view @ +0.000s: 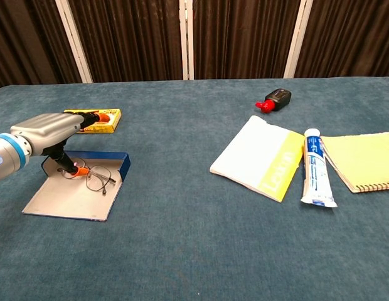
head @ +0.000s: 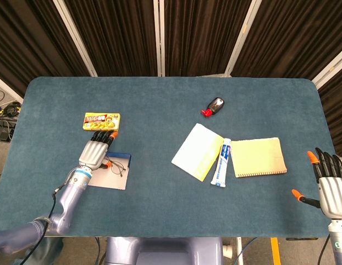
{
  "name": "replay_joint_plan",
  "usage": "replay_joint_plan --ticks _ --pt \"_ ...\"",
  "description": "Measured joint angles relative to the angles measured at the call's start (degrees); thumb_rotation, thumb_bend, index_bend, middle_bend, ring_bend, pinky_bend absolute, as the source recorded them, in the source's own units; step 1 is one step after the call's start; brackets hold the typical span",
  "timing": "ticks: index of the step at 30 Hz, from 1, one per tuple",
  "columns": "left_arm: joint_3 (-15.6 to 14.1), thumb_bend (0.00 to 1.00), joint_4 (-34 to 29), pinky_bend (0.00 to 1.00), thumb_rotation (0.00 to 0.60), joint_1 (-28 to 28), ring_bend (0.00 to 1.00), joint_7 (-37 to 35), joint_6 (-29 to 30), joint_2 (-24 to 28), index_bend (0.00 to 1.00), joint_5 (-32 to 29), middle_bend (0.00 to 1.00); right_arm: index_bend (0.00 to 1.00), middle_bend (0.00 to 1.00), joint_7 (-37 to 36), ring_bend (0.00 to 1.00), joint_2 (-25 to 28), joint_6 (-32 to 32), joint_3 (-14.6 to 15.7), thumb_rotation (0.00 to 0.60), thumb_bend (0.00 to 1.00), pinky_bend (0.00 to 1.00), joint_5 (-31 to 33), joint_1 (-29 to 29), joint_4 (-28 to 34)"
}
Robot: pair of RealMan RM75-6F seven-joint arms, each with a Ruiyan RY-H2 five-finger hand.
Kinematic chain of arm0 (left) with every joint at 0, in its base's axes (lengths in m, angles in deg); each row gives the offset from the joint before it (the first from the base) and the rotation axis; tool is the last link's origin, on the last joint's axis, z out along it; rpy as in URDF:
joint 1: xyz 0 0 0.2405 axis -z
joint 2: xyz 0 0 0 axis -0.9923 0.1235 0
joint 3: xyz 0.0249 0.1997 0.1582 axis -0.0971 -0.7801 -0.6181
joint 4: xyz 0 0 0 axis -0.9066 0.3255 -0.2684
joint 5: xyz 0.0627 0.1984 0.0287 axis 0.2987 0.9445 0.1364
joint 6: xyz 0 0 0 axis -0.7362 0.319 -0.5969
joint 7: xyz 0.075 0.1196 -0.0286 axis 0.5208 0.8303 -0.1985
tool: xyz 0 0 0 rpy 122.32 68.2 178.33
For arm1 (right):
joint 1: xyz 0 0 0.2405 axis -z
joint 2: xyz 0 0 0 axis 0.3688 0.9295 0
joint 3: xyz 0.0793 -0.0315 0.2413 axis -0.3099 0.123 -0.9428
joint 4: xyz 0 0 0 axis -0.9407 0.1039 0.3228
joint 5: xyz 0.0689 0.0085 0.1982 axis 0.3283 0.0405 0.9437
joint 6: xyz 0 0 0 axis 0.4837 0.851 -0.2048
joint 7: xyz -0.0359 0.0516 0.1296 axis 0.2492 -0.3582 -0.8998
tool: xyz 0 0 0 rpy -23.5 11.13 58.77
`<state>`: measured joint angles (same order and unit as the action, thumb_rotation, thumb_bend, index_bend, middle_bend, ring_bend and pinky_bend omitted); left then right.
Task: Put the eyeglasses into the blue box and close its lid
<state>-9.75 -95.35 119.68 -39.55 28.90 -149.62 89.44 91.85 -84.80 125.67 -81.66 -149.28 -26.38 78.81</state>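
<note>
Eyeglasses [view: 97, 180] lie inside the blue box [view: 69, 200], in the part of it nearest the raised blue wall, with the temples folded out toward the box's pale floor; in the head view the eyeglasses [head: 116, 166] show just beside the thumb of the left hand [head: 95, 153]. The blue box [head: 115, 180] sits open. The left hand [view: 49, 128] hovers over the far-left corner of the box with its fingers stretched forward over the rim and its orange-tipped thumb reaching down to the near lens of the glasses; whether the thumb actually touches the frame cannot be told, and nothing is gripped. Just beyond the box, away from the robot, lies a yellow snack packet [head: 101, 121]. Well to the right of the box rests a white and yellow booklet [view: 260, 158], with a toothpaste tube [view: 315, 169] touching its far edge and a yellow spiral notebook [view: 362, 158] beyond that. Farther back from the booklet lies a small black and red bottle [view: 275, 99]. Far from the box, at the table's right edge, the right hand [head: 330, 186] is spread and released, holding nothing.
</note>
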Motion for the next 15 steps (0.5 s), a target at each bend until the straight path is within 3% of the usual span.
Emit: replay_joint_plan --ticks 15 --pt "1.9 0.23 2.4 0.0 0.6 2.1 0.0 -1.5 -0.3 -0.9 0.0 -1.3 0.0 0.0 0.0 0.5 0.0 -0.3 -0.6 -0.2 0.6 0.0 0.0 0.8 -0.2 -0.4"
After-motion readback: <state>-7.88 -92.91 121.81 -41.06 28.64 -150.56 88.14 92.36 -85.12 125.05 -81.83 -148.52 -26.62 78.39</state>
